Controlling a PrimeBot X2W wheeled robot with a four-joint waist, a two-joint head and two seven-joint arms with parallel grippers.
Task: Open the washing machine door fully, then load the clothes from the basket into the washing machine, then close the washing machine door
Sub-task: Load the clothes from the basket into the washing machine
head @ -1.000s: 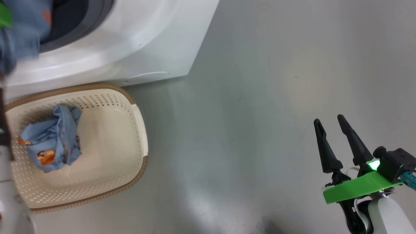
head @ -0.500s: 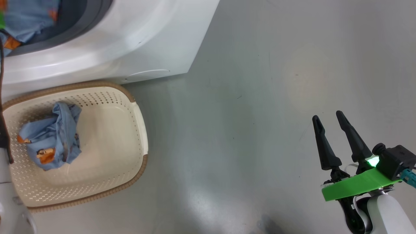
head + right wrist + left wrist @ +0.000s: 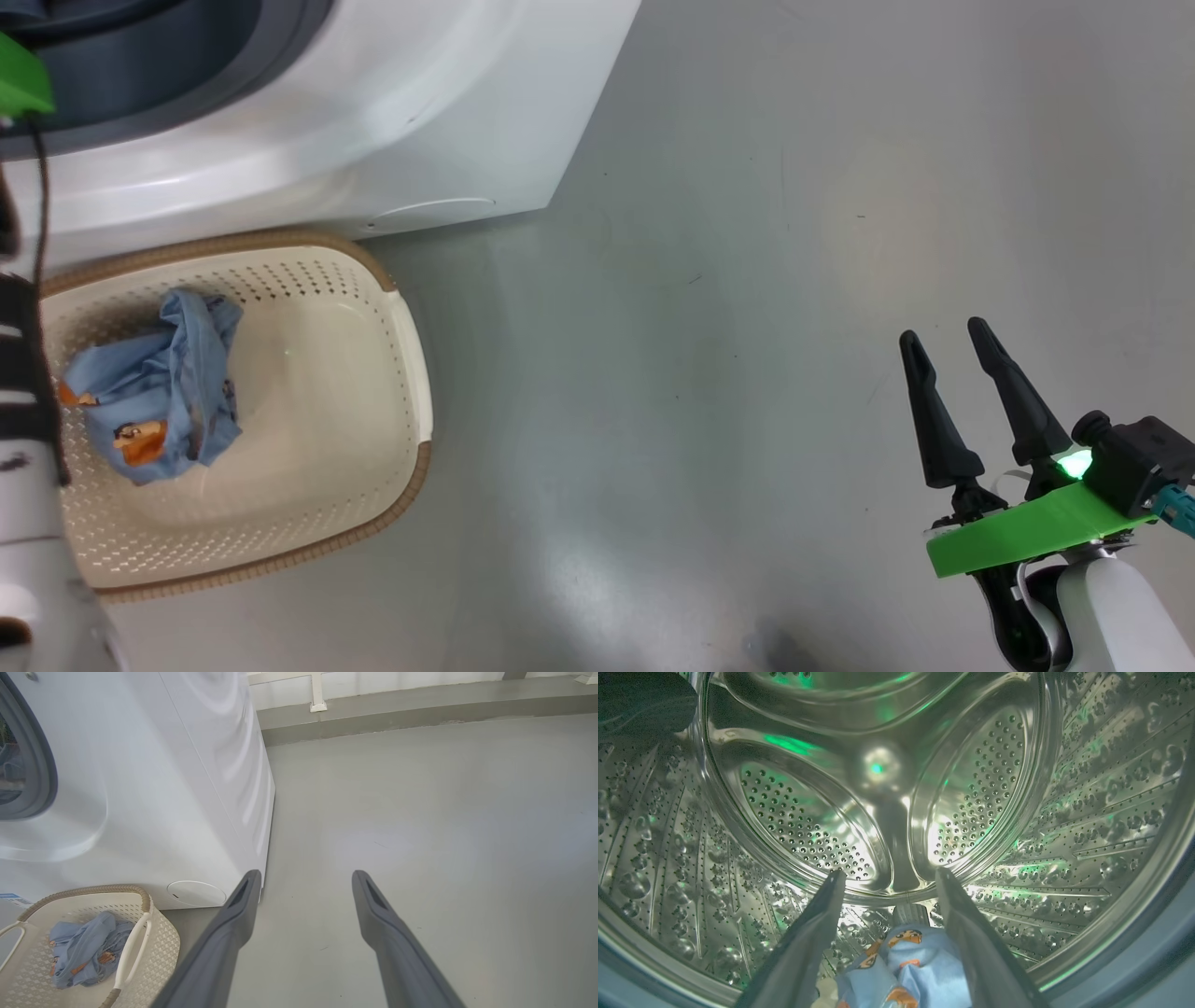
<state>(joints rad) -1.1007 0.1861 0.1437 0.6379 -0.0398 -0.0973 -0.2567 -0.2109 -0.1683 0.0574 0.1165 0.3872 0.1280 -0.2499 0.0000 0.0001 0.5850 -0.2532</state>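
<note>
Left wrist view puts us right at the left pincer, whose two dark fingers stand wide apart and grip nothing. Between them, at 6 o'clock, a blue cloth with orange pictures lies low in the shiny drum. I think the fingers are spread so the cloth can drop and lie there. Behind it, at 12 o'clock, is the back of the drum, full of little holes. From the head view, the right pincer is nearest, at 4 o'clock over the bare floor. Its fingers are apart too and hold nothing, likely so it keeps out of the way. Further off at 8 o'clock sits the basket, with a blue bundle in it near its left side. The basket is just in front of the washing machine, at 11 o'clock, so the trip from one to the other is short. That bundle looks like the next thing to load.
</note>
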